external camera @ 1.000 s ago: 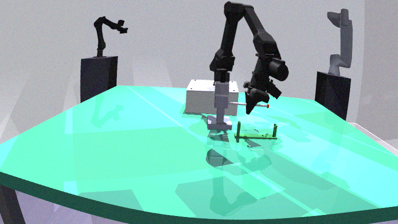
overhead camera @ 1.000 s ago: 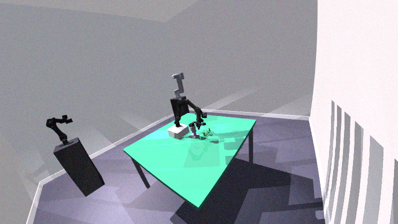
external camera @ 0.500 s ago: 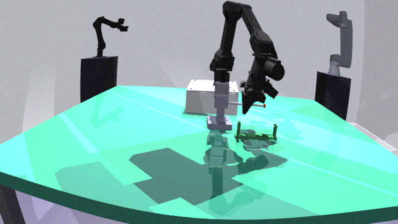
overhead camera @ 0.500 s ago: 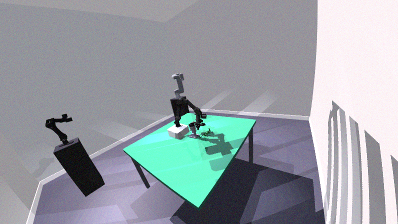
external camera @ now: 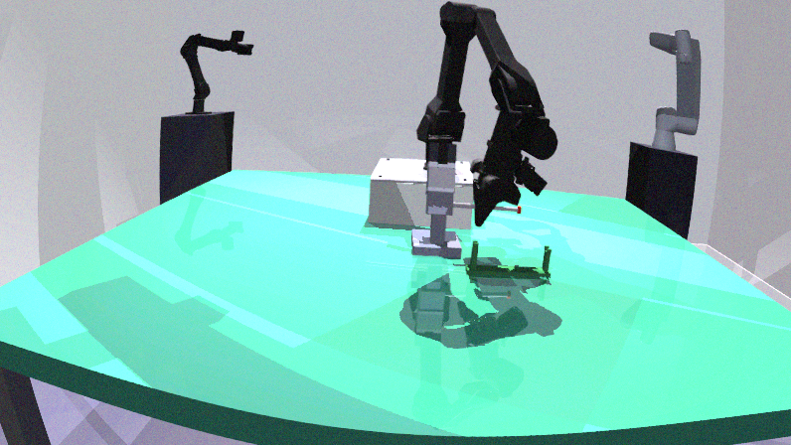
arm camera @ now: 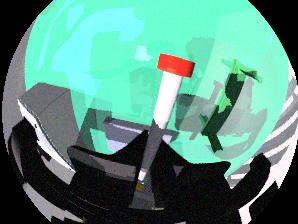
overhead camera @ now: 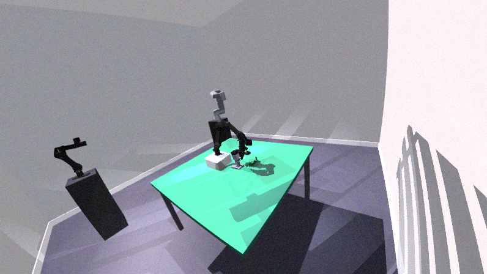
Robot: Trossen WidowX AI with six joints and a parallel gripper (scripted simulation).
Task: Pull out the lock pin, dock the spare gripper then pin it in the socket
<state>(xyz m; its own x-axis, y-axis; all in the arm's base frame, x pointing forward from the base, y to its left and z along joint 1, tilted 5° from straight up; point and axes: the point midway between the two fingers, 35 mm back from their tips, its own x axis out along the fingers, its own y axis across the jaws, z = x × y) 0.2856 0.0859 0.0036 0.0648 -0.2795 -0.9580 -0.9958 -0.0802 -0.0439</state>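
Note:
My gripper [overhead camera: 241, 157] [external camera: 483, 214] [arm camera: 153, 144] is shut on the lock pin [external camera: 506, 208] [arm camera: 167, 100], a pale rod with a red head. The pin lies about level, its head pointing away from the mount. The lavender mount [overhead camera: 237, 166] [external camera: 437, 250] [arm camera: 112, 134] stands upright on the table. In the exterior view the pin's far end is at the edge of the socket block [external camera: 440, 202]; whether it has entered the hole cannot be told. A dark piece [overhead camera: 234, 152], seemingly the spare gripper, sits on top of the mount. Its spigot is hidden.
The green cradle [external camera: 509, 271] [arm camera: 227, 105] with upright posts stands beside the mount, holding nothing. The white box [overhead camera: 216, 161] [external camera: 387, 202] [arm camera: 50, 112] under my arm's base is behind the mount. Other arms on dark pedestals [overhead camera: 95, 203] [external camera: 193, 160] stand off the table.

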